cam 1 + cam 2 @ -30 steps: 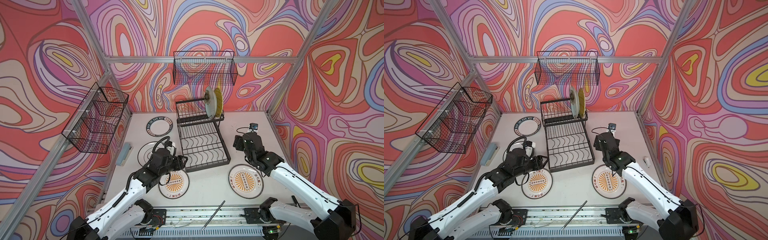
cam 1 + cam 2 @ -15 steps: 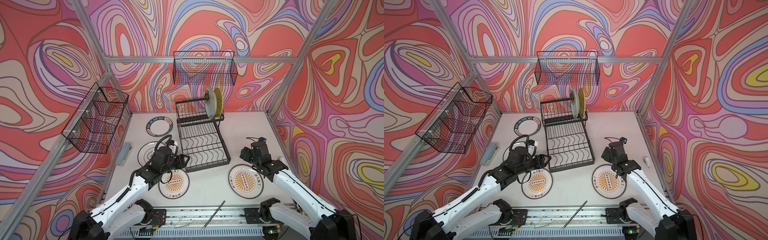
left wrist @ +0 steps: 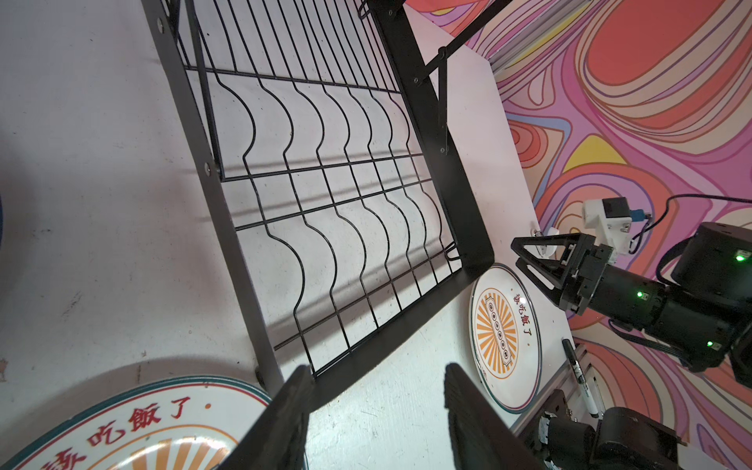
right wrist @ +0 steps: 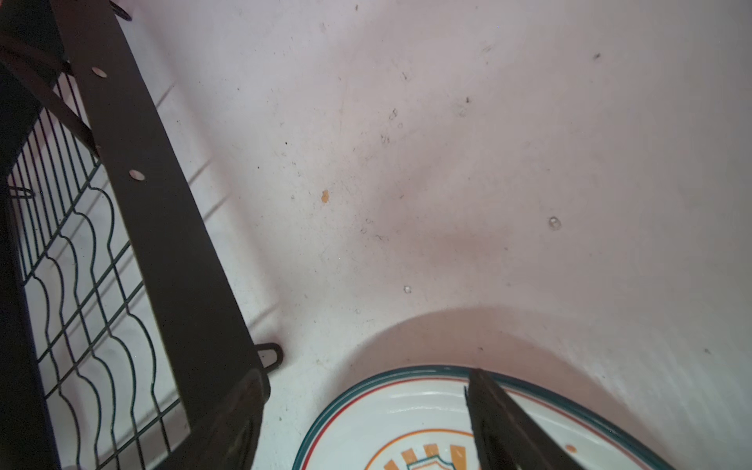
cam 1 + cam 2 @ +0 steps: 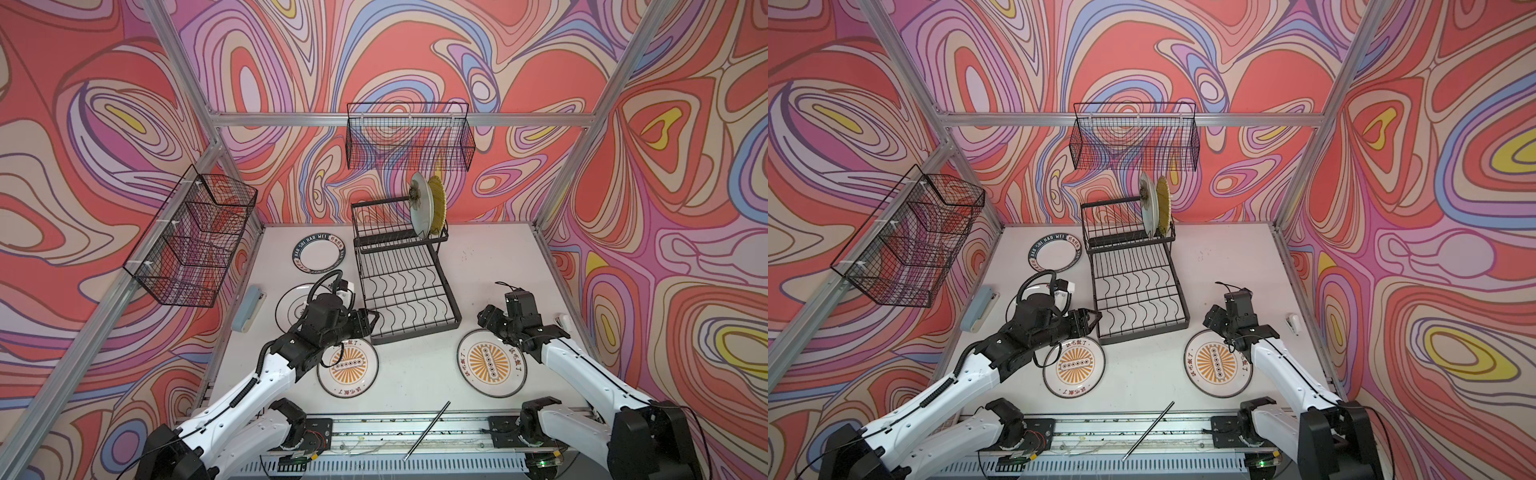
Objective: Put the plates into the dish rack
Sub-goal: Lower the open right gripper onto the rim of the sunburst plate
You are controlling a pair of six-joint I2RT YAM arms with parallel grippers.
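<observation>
The black wire dish rack (image 5: 415, 332) stands mid-table, with a pale green flowered plate (image 5: 419, 205) and a yellow plate (image 5: 438, 203) upright in its raised tier. Flat on the table lie a black lettered-rim plate (image 5: 318, 240), a dark-ringed white plate (image 5: 289, 309) partly under my left arm, and two sunburst plates (image 5: 348, 368) (image 5: 492, 361). My left gripper (image 5: 374, 322) (image 3: 376, 378) is open and empty by the rack's near left corner. My right gripper (image 5: 484, 318) (image 4: 364, 378) is open and empty over the right sunburst plate's (image 4: 407, 411) far rim.
Two black mesh baskets hang on the walls, one at the back (image 5: 409, 137) and one on the left (image 5: 191, 241). A pale blue object (image 5: 249, 309) lies at the table's left edge, a small white one (image 5: 565, 322) at its right edge. A metal rod (image 5: 428, 430) rests on the front rail.
My right gripper has come down and toward the front, from beside the rack to the far rim of the right sunburst plate. The left arm has barely moved.
</observation>
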